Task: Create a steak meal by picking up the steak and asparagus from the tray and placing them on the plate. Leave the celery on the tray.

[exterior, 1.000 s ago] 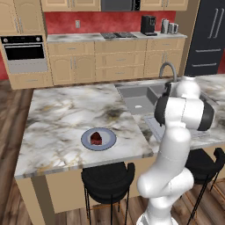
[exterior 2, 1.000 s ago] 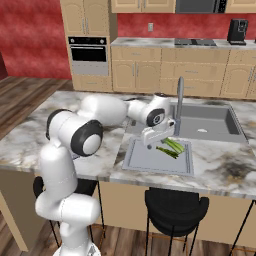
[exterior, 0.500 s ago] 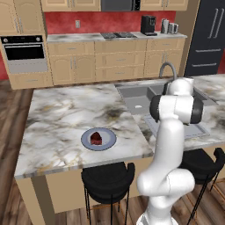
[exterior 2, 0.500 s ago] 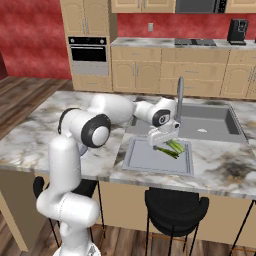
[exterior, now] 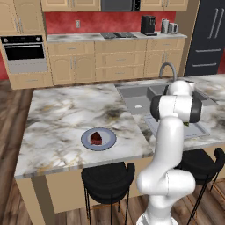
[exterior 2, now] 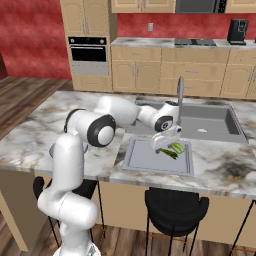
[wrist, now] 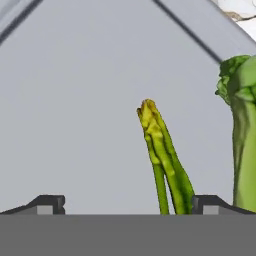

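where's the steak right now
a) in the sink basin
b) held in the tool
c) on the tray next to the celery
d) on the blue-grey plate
d: the left base view shows the dark red steak sitting on the round plate on the counter, while the tool hangs over the tray by the asparagus.

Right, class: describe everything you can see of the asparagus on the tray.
The asparagus is a small bundle of thin green stalks with yellowish, scaly tips. It lies flat on the light grey tray, near the far right part, beside the paler, thicker celery. In the hand view it points up from between the open pincer fingertips, closer to the right one. Whether the fingertips touch it cannot be told.
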